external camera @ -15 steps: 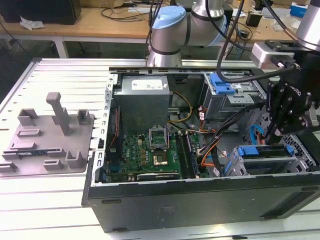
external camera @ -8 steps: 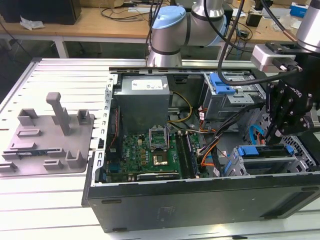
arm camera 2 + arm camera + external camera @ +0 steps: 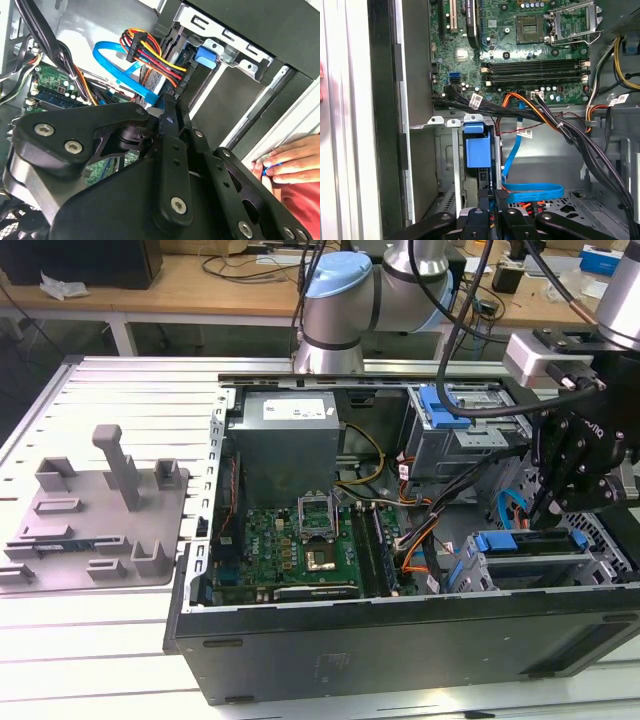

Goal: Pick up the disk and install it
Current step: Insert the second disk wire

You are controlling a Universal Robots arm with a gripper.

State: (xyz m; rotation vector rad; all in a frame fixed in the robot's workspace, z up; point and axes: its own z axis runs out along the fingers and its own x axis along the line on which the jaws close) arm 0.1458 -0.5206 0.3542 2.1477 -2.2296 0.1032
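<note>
The disk (image 3: 520,543) sits edge-up in the drive cage at the exterior view's right end of the open computer case, its blue carrier frame showing on top. In the first wrist view its blue tab (image 3: 476,150) and dark edge run down the cage slot. The blue tab (image 3: 206,55) also appears in the second wrist view. My gripper (image 3: 545,510) hangs just above the disk's cabled end. Its fingers (image 3: 485,196) stand together, shut, with the tips (image 3: 167,107) right at that end beside the blue data cable (image 3: 535,191). Whether they pinch the disk is hidden.
Bundled power cables (image 3: 450,495) cross the case beside the cage, with the motherboard (image 3: 300,545) and power supply (image 3: 285,440) further along. A second blue carrier (image 3: 443,405) sits in the upper bay. A grey fixture plate (image 3: 90,515) lies outside. A person's hand (image 3: 290,160) rests on the table edge.
</note>
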